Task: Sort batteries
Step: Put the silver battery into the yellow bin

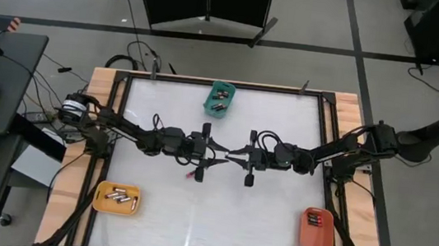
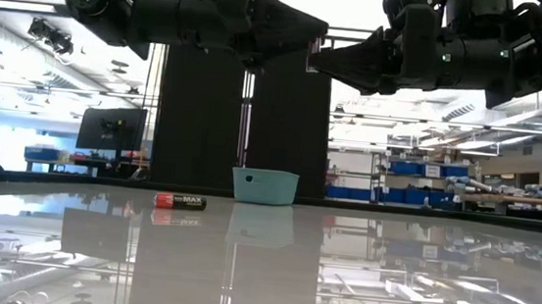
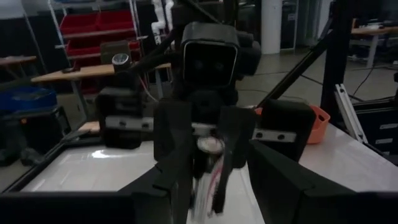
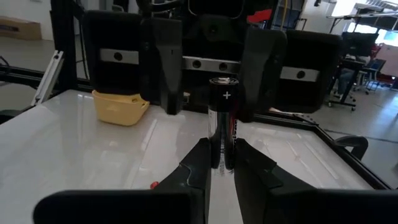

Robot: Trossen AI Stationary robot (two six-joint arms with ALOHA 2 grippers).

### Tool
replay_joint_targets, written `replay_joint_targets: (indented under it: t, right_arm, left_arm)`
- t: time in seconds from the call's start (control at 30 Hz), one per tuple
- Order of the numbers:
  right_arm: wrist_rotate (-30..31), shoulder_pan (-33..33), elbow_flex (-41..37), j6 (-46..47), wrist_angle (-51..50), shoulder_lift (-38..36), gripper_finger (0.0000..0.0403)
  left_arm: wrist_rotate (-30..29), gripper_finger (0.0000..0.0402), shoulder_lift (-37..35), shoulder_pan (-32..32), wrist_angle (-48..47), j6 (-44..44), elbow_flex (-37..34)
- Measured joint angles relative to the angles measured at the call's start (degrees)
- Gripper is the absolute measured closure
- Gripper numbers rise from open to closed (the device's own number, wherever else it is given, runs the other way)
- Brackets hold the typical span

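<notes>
Step in hand: a mid-air handover above the worktop's (image 1: 274,229) centre. The right hand (image 4: 219,163) is clamped on an upright battery (image 4: 221,124). The left hand (image 1: 220,150), facing it, stands with fingers apart around that cell. Another battery (image 2: 180,201) lies on the worktop below. Next, the left hand should probably close firmly before the right lets go.

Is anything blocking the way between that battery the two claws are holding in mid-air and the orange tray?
Nothing visible does. The battery sits pinched in the right gripper, facing the left gripper above mid-table. The white table between there and the orange tray looks bare. One loose battery lies elsewhere.
</notes>
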Motion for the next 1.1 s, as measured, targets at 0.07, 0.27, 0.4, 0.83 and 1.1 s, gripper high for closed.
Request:
replay_joint_targets:
  t: [0.07,0.27,0.4,0.83,1.1]
  right_arm:
    - [0.0,0.0,0.0,0.0,0.0,0.0,0.0345]
    - [-0.1,0.1,0.0,0.0,-0.3,0.0,0.0345]
    - [0.0,0.1,0.0,0.0,-0.3,0.0,0.0344]
    - [-0.1,0.2,0.0,0.2,-0.2,0.0,0.0345]
    - [0.5,1.0,0.0,0.6,0.1,0.0,0.0307]
  left_arm:
    - [0.4,0.0249,0.6,0.0,0.1,0.8,0.7]
    - [0.4,0.0250,1.0,0.0,0.1,1.0,1.1]
    - [0.4,0.0263,1.0,0.0,1.0,1.8,1.1]
    - [0.3,0.0345,1.0,0.0,0.6,2.5,1.1]
    - [0.4,0.0345,0.7,-0.1,0.4,3.2,1.1]
